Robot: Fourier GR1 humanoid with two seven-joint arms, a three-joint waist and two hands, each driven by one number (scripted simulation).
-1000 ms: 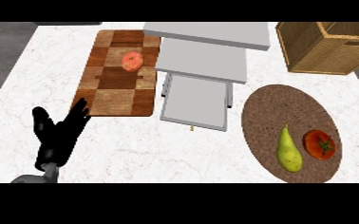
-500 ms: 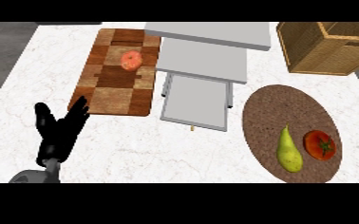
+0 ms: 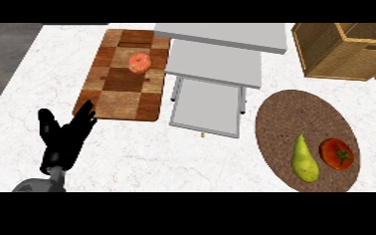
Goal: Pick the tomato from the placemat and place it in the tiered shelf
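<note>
A red tomato (image 3: 337, 153) lies on the right part of a round brown placemat (image 3: 294, 114), at the lower right of the head view. A green pear (image 3: 304, 159) lies just left of it on the same mat. The grey tiered shelf (image 3: 214, 74) stands in the middle, stepping down toward me, with nothing on its tiers. My left hand (image 3: 62, 142) shows at the lower left, open with fingers up, far from the tomato. My right hand does not show.
A checkered wooden cutting board (image 3: 125, 77) lies left of the shelf with an orange-pink fruit (image 3: 139, 62) on it. A wicker basket (image 3: 337, 50) stands at the top right. The counter's left edge (image 3: 18, 64) runs near the board.
My left hand has barely moved. Nothing else has moved.
</note>
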